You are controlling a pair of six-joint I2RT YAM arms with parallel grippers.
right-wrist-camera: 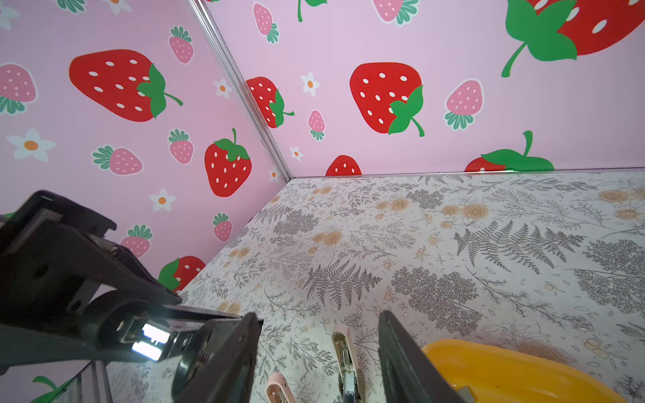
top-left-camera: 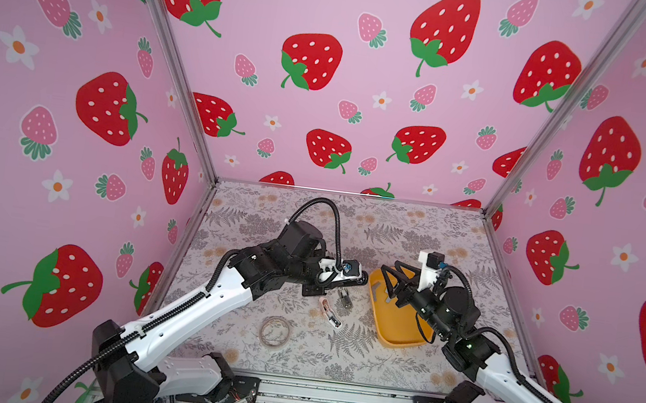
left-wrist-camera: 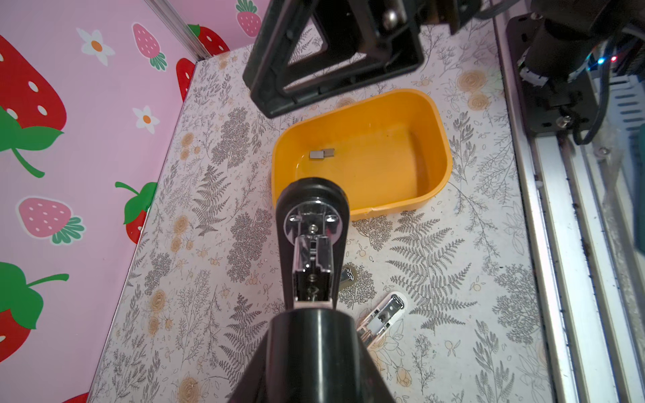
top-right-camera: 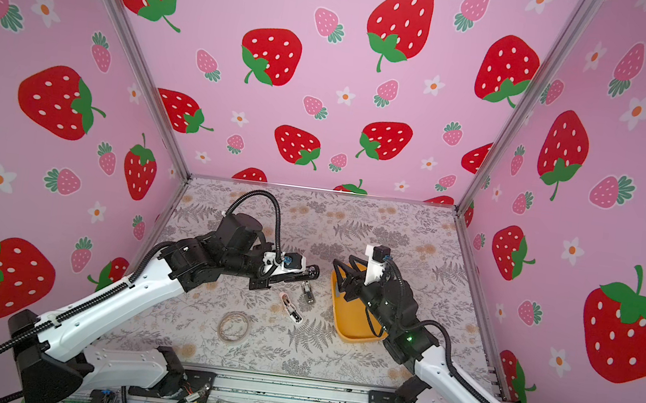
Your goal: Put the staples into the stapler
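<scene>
Over the 12 o'clock end of the orange tray (left-wrist-camera: 440, 146), our right gripper (right-wrist-camera: 317, 317) hangs with its fingers spread well apart. Nothing is between them, and neither finger touches the tray. The staples (left-wrist-camera: 321, 153) lie flat on the tray floor near its 11 o'clock corner, almost under that gripper. At 9 o'clock from the tray, our left gripper (top-left-camera: 347, 279) is pinched on the black stapler (left-wrist-camera: 312, 244). It holds the stapler in the air, opened, with the chrome channel bared. We cannot tell whether a strip already sits in the channel.

We judge the step to be fetching a strip. We should come straight down, straddle the strip across its narrow width and close gently so it does not snap. Meanwhile we hold the stapler level.
</scene>
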